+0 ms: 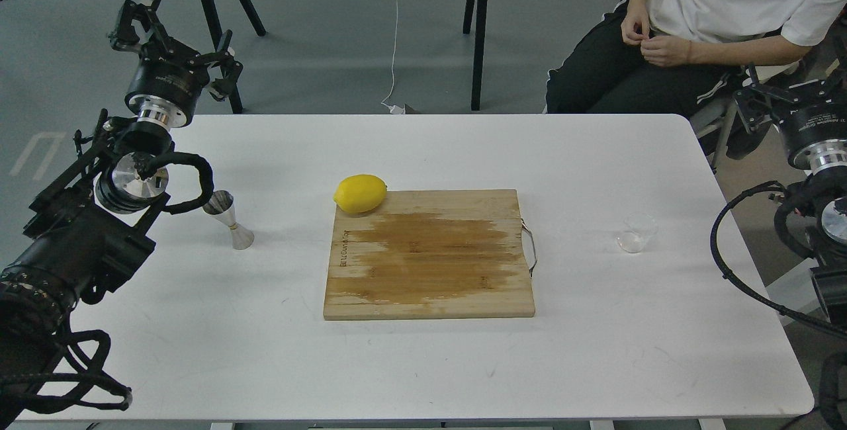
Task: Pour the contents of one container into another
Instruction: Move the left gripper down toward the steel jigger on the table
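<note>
The clear cup [637,233] stands upright on the right side of the white table [423,364]. The steel jigger [230,219] stands upright on the left side, close to my left arm. My left gripper [178,40] is raised beyond the table's far left corner, open and empty, well above and behind the jigger. At the far right edge my right gripper [787,89] is also held up off the table, to the right of and behind the cup. Its fingers look spread apart with nothing between them, and one is partly cut off by the frame.
A wooden cutting board [429,255] with a wet stain lies at the table's centre, a yellow lemon [360,193] at its far left corner. A seated person [695,33] is behind the far right corner. Black stand legs [478,33] rise behind the table.
</note>
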Available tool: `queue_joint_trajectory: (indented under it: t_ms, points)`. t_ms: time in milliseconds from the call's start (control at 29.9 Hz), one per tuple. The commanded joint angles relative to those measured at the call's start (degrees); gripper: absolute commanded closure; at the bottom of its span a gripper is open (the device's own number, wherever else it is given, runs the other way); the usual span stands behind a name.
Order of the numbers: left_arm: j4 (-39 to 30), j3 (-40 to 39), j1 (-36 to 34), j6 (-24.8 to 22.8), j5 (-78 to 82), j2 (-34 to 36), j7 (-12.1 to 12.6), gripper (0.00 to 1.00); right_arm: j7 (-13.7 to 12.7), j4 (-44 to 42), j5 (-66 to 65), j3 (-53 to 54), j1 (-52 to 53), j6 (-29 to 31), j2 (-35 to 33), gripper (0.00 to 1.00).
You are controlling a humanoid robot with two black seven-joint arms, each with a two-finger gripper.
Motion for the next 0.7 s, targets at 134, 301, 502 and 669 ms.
queue_joint_trajectory:
  t_ms: [134, 301, 502, 669]
  points:
    - [-2.0, -0.1, 0.4, 0.0, 0.0, 1.0, 0.0, 0.00, 0.1, 0.1, 0.1, 0.3, -1.8, 0.0, -0.4, 0.00]
    - [-5.5, 0.1, 1.4, -0.4, -0.3, 2.8, 0.7, 0.00, 0.1, 0.1, 0.1, 0.3, -2.3, 0.0, -0.3, 0.00]
    - [-23.8, 5.2, 6.9, 2.7, 1.6, 9.5, 1.4, 0.00, 0.2, 0.1, 0.1, 0.1, -2.4, 0.0, 0.1, 0.00]
    - [-40.1, 7.6, 11.9, 9.8, 13.0, 18.4, -0.1, 0.00, 0.2, 0.2, 0.2, 0.3, -3.1, 0.0, 0.1, 0.00]
